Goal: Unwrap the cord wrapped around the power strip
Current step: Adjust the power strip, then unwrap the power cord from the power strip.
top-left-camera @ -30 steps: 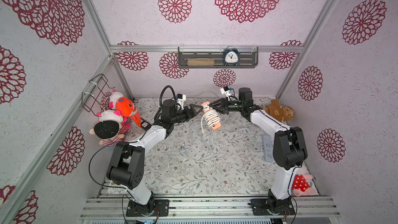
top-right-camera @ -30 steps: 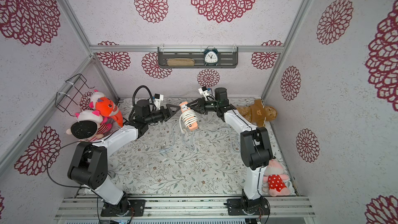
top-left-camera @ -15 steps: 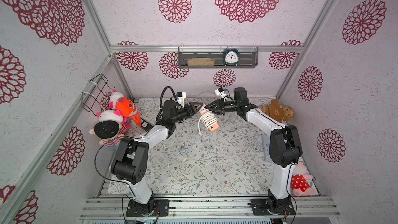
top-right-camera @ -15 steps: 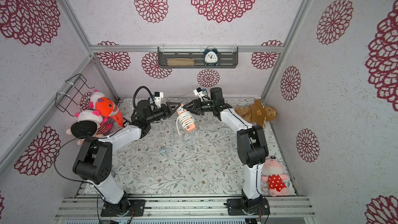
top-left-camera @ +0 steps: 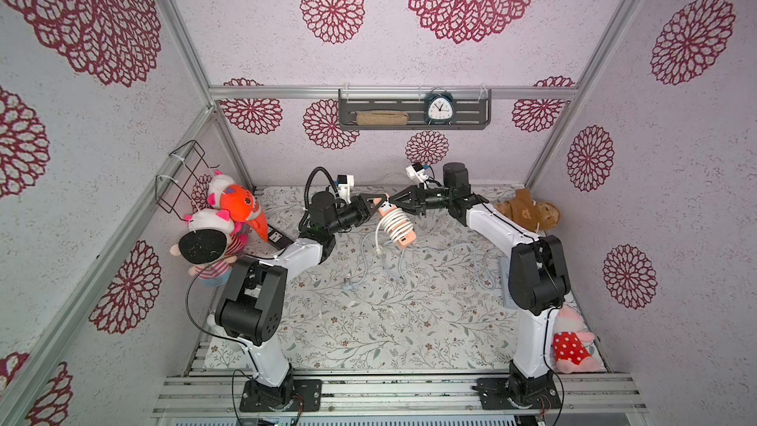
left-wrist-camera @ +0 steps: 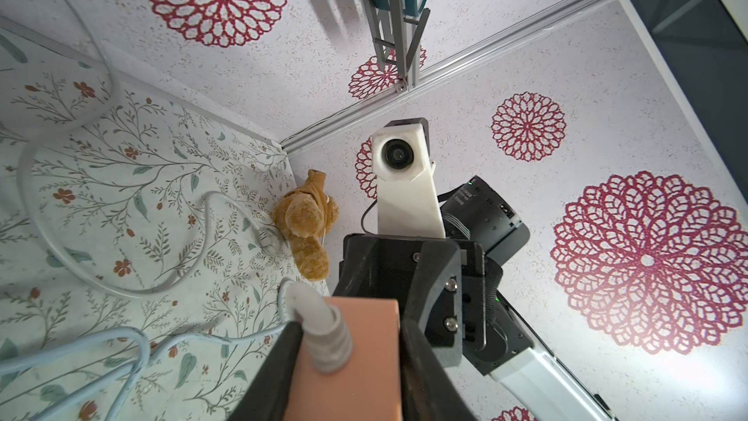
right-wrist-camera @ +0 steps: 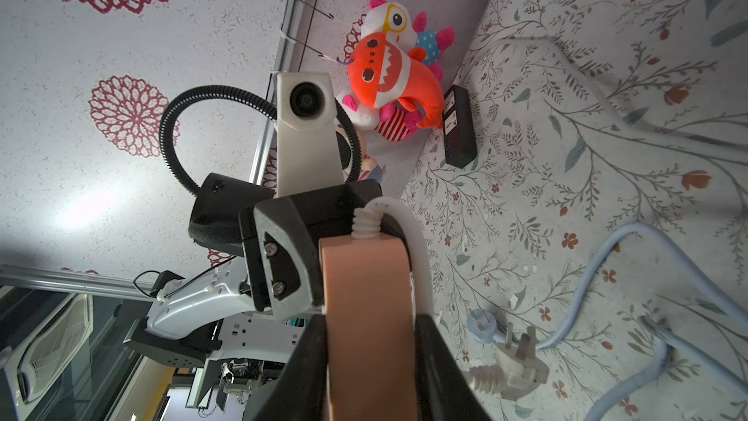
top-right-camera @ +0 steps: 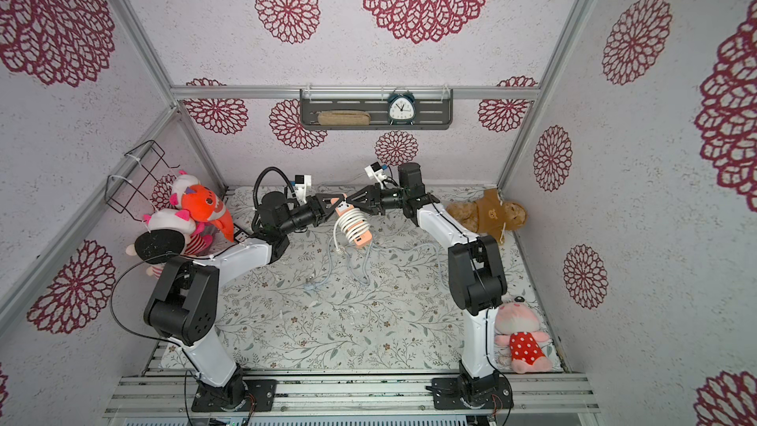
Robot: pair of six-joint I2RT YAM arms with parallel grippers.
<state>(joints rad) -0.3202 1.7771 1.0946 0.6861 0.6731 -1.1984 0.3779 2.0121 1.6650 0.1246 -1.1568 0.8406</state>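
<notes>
Both top views: the power strip [top-left-camera: 403,239], white cord [top-left-camera: 391,221] coiled around it, hangs tilted over the table [top-left-camera: 368,321] between the arms. Left wrist view: the left end effector [left-wrist-camera: 348,358] pinches its cord end. Right wrist view: the right end effector [right-wrist-camera: 370,342] clamps the same end, so opposed pulls could wrench it free.

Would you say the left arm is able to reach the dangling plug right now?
Probably not yet: the left gripper has its jaws on the strip, at its top end. The plug hangs close below with nothing between, so releasing and reaching down should suffice.
</notes>
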